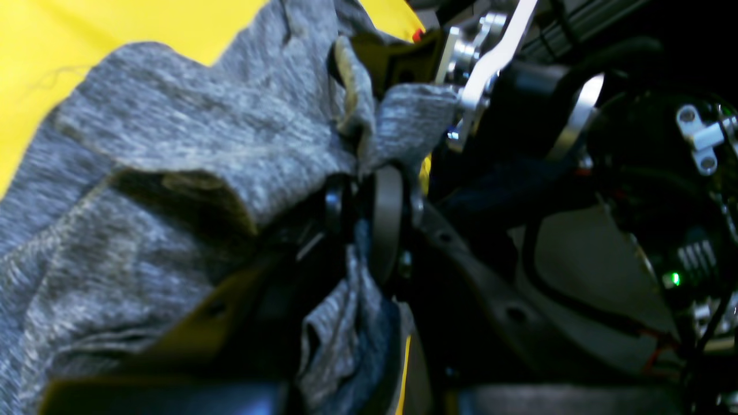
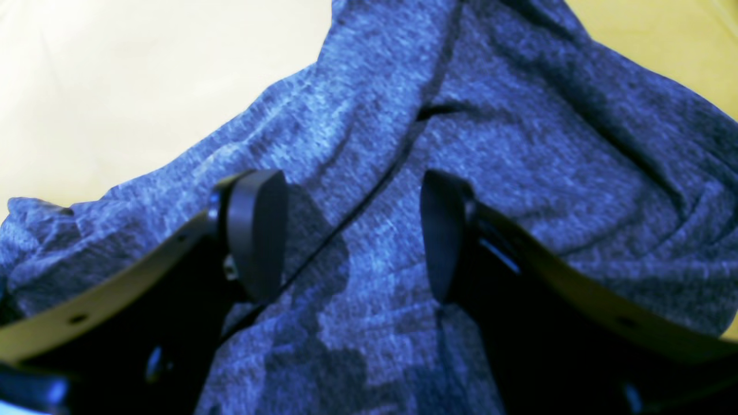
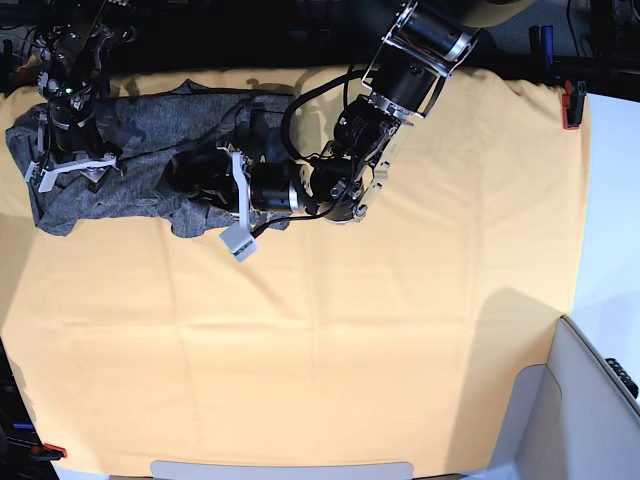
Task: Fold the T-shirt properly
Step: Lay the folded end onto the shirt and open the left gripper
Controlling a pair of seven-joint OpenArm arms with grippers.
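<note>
Your T-shirt (image 3: pixel 140 150) lies bunched in the far left corner of the surface (image 3: pixel 400 330) as the base view shows it, a rumpled dark grey heap on the yellow-orange cloth (image 3: pixel 300 350) that covers the surface. Your left pincer (image 1: pixel 360 213) is clamped on a fold of the T-shirt: in the left wrist view the two dark pads press together with grey knit squeezed between them, fabric spilling above and below the grip. In the base view that arm reaches in from the far side and is raised over the right end of the heap. Your right pincer (image 2: pixel 351 230) stands apart, its two black pads well separated and hanging well above the T-shirt, with a seam line running across the fabric between them. That arm sits over the left end of the heap.
</note>
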